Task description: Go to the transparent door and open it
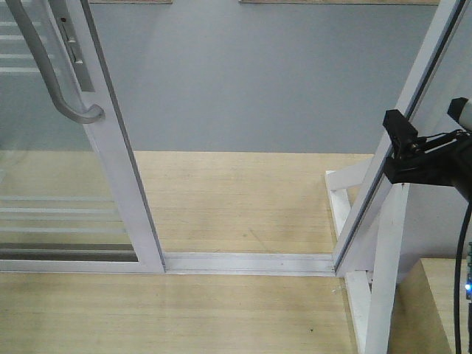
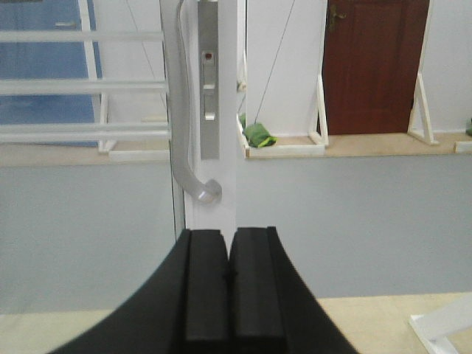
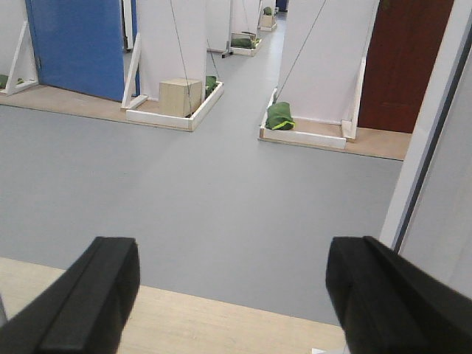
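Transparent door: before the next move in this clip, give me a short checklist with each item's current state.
1. Doorway gap: the transparent door stands slid left, floor track exposed between it and the right-hand frame. Ok.
2. Left gripper released from the pull handle: fingers pressed together, empty, handle ahead of them and untouched. Ok.
3. Right gripper free: fingers wide apart, nothing between them. Ok.
4. Right arm clearance: in the front view the right gripper sits beside the right-hand frame; contact cannot tell.
5. Floor beyond the opening: bare grey floor directly ahead. Ok.
6. Whether the door has reached the end of its travel: cannot tell.
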Available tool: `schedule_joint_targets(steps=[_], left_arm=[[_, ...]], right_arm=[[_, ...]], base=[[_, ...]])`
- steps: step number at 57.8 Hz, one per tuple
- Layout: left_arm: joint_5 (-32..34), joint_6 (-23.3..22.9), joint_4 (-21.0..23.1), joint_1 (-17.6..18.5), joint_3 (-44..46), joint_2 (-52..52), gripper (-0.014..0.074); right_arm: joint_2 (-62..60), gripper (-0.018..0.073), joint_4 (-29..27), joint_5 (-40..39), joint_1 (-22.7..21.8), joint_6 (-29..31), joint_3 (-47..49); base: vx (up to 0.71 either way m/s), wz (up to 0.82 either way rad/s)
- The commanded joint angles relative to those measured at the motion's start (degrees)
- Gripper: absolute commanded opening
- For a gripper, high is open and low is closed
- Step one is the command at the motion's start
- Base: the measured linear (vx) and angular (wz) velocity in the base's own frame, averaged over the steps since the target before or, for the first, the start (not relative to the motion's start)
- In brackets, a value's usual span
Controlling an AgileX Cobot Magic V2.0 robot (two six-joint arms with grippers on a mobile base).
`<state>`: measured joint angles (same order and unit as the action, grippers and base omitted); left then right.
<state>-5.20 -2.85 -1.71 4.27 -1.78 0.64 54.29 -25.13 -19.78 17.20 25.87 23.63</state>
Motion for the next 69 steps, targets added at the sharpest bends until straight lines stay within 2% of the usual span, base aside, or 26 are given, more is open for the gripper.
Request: schedule_joint_targets(steps=[1, 55, 60, 64, 69], left_arm=[[4.18, -0.63, 0.59, 0.34, -0.93, 0.83, -0.0006], [4.18, -0.63, 0.59, 0.34, -0.93, 0.83, -0.0006], [4.18, -0.63, 0.59, 0.34, -0.93, 0.83, -0.0006], [4.13, -0.63, 0.59, 0.34, -0.93, 0.83, -0.0006], [4.13, -0.63, 0.59, 0.34, -0.93, 0.83, -0.0006]], right_arm=[[-0.72, 0.0574, 0.80, -4.46, -0.23, 0.02, 1.69], [-1.59, 0.0571, 0.80, -6.01, -0.23, 0.02, 1.69], [-2.08, 0.0543, -0.62, -6.12, -0.23, -0.02, 1.69], [-2.23, 0.0493, -2.24, -6.95, -0.23, 0.54, 0.89], [-4.11, 0.0412, -1.24, -9.23, -0.23, -0.01, -2.45]], base=[[0.00, 0.00], [0.00, 0.00], [0.00, 0.00], [0.00, 0.00], [0.00, 0.00]])
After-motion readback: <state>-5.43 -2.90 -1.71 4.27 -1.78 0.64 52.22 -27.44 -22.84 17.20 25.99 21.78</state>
